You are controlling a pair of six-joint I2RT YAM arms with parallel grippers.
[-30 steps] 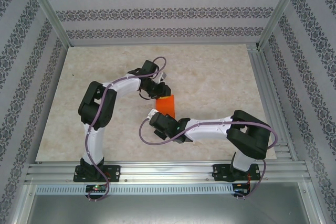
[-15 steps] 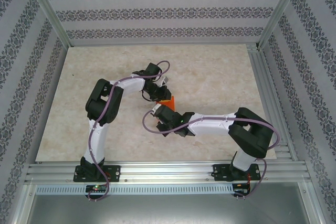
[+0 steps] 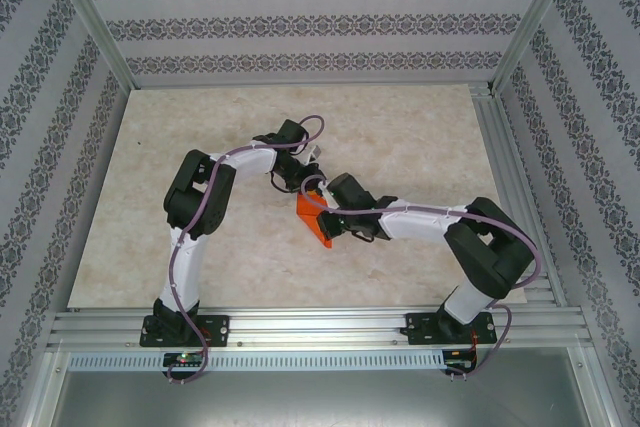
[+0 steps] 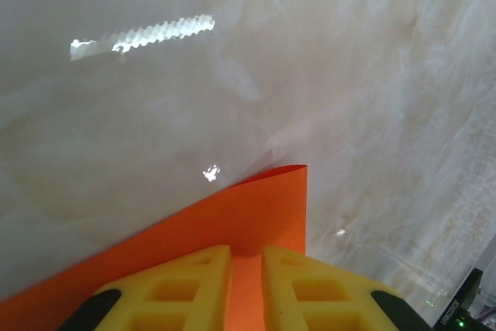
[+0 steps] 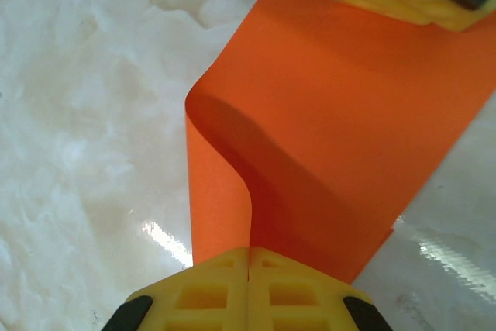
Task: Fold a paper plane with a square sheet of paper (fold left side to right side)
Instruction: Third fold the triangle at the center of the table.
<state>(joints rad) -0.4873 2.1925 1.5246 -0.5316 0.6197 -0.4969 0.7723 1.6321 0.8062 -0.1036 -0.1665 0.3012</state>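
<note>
Sheet: the square sheet of paper is seen bent and curled near the middle of the bench, between both arms.
Right claw: clamped shut on the sheet's curled edge.
Left claw: fingers are set nearly together at the far edge; a grip cannot be told.

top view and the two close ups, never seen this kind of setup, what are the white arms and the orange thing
These are two white robot arms bolted at the near edge of a pale marbled table. The wide picture looks down from above; each close-up comes from a wrist camera, its yellow fingers at the bottom. Between the arms is a thin bright orange sheet of paper, curled. The right gripper is shut on it; the left gripper straddles its edge with a slim gap, grip unclear.
</note>
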